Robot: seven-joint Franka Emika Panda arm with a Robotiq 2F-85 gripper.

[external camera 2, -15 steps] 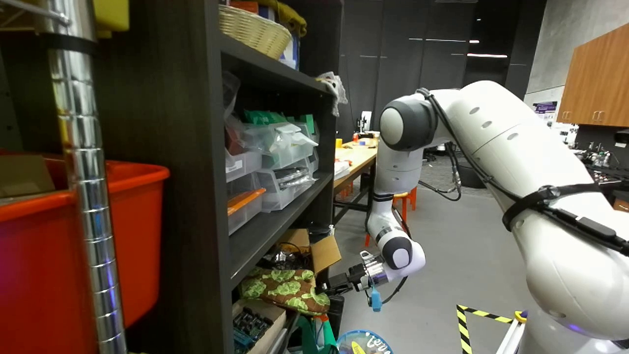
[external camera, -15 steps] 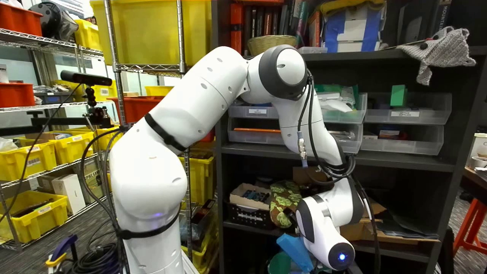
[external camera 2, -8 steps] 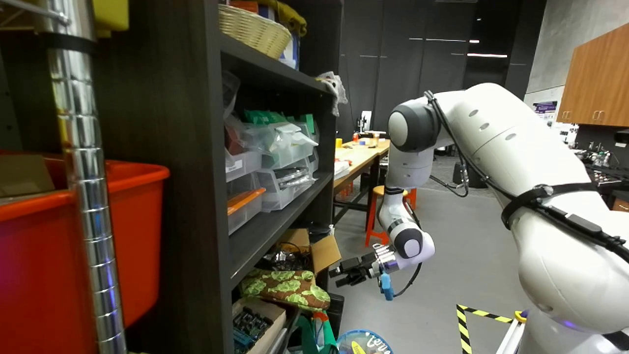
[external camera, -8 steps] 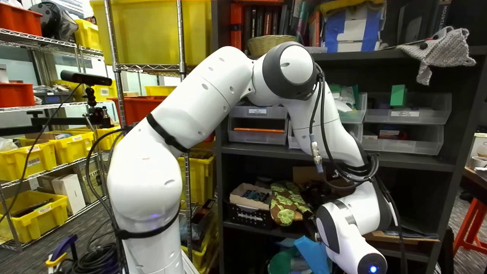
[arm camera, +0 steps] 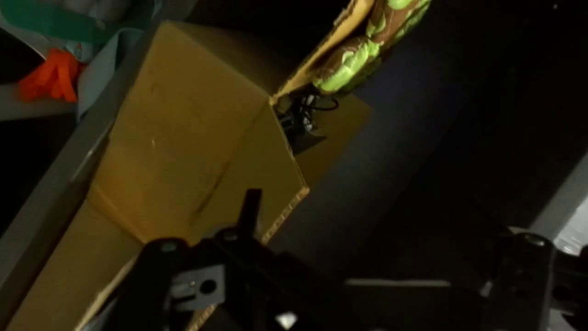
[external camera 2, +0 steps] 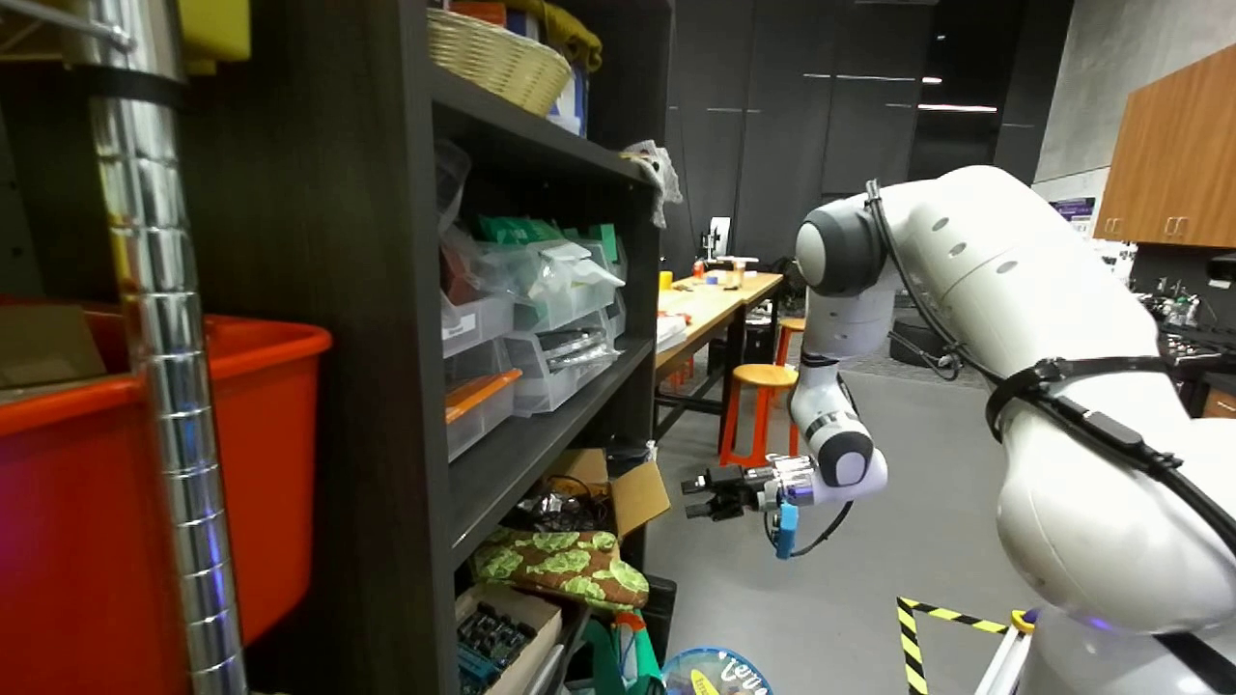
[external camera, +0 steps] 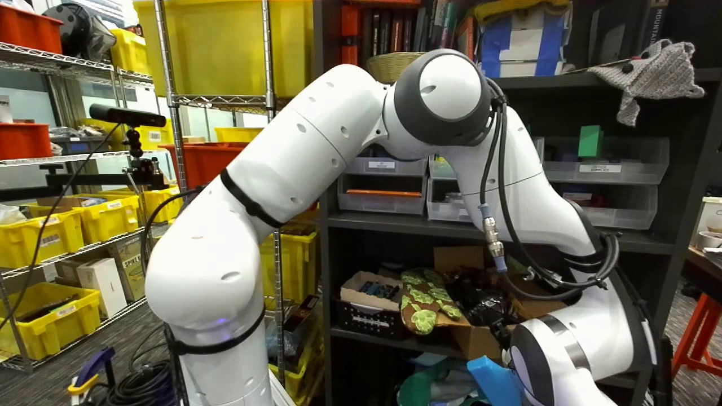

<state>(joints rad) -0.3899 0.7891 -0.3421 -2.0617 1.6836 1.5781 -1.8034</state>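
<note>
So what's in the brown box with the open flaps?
Dark, shiny bits and a thin black loop, maybe wire, show through the top. Anything deeper is covered by the sides of the box.

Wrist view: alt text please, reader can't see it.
An open black gripper, holding nothing, spans the bottom of a dim picture, in front of an open cardboard box with dark clutter inside. A brown cloth item with green leaf print shows at the top, something orange at upper left.
</note>
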